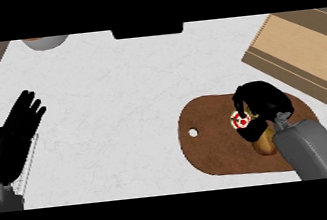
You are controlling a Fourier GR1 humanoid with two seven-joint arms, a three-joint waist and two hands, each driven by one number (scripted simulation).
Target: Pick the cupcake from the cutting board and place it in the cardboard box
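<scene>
On a white marble-look counter (121, 101), the robot's right hand (259, 103) closes over a cupcake (240, 120) on a brown wooden cutting board (215, 151). The black fingers and thumb curl around the cupcake from above and from both sides, hiding most of it; only a patch of white topping with red dots shows between them, and a tan-brown pear lies on the board just beside the wrist. The cupcake is at the middle of the board, toward its far half; whether it rests on the wood or is raised off it cannot be told from this angle. The grey right forearm (315, 149) comes in from the counter's near right corner and crosses the board's right end.

The board is an oblong with rounded ends, lying near the counter's near right corner, with a small round hole (193, 132) at its left end. Beyond it, at the far right corner, is the cardboard box (305, 52), tan and set at an angle, its nearest wall close to the board's far right end.

The left hand (21, 122) is open at the counter's left edge, fingers straight and pointing away, holding nothing. At the far edge, a grey bowl-like vessel (44, 42) shows only in part, and a black object (147, 30) is near the middle of that edge.
</scene>
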